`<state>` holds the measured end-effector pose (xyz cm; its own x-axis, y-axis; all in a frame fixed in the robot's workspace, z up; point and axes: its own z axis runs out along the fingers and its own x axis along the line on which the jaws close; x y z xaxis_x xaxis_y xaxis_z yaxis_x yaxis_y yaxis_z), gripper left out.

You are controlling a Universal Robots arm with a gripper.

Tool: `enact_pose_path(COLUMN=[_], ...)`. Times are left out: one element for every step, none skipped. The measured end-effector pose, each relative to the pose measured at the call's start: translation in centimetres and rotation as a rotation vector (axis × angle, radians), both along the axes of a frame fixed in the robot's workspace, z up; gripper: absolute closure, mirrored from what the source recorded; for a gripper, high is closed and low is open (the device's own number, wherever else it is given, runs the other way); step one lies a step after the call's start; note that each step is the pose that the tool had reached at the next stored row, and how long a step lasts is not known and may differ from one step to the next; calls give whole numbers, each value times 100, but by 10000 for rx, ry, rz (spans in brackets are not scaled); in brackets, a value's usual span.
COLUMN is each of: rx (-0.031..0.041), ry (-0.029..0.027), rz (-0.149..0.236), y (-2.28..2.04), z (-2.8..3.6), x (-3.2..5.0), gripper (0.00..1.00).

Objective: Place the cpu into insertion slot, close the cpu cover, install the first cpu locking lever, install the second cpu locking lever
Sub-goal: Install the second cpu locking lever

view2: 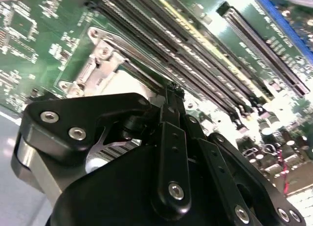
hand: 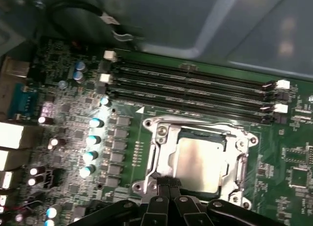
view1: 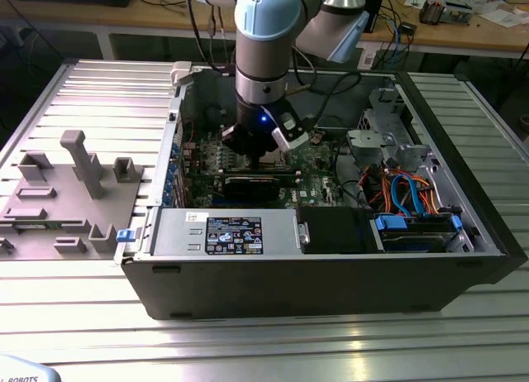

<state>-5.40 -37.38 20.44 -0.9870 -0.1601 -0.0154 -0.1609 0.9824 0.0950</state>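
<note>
Reaching straight down from above into the open black computer case (view1: 331, 274), in the exterior view: one pale blue and grey robot arm (view1: 263, 35), wrist upright, black gripper (view1: 258, 155) low over the green circuit board (view1: 318, 179). Sitting on a ribbed silver metal table (view1: 99, 93), with grey plastic holder blocks (view1: 58, 200) off to the exterior view's left.

Pressed close together in the first wrist view, the black fingers (hand: 168, 189), tips touching the near edge of the square silver-rimmed insertion slot (hand: 161, 133). Nothing seen held between them.

Lying flat inside the slot: the small square silvery cpu (hand: 199, 160). Down over it: the thin silver frame-shaped cpu cover (hand: 239, 160), chip showing through its window. Just beside the slot: long black memory slots (hand: 195, 86). In the second wrist view, gripper (view2: 172, 91) tip right at the slot's metal edge.
</note>
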Motion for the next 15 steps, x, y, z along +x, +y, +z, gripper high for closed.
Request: enact_pose_path(rx=[-77, -162, -229, -286, -323, -371, -432, -465, -516, -648, -779, -841, -884, -935, -971], ry=[5, 12, 19, 29, 41, 56, 69, 70, 69, 63, 69, 70, 71, 71, 71], rz=[0, 0, 0, -2, -1, 2, 0, -1, -7, -24, -40, -46, -50, -50, -53], y=[16, 32, 41, 50, 57, 64, 71, 79, 88, 107, 121, 131, 150, 177, 196], z=[0, 0, 0, 0, 0, 0, 0, 0, 1, 9, 23, 29, 32, 45, 63], x=[24, 53, 72, 103, 138, 179, 213, 232, 237, 246, 253, 256, 259, 262, 263], gripper=[89, 89, 89, 89, 89, 89, 89, 89, 89, 89, 89, 89, 89, 89, 89])
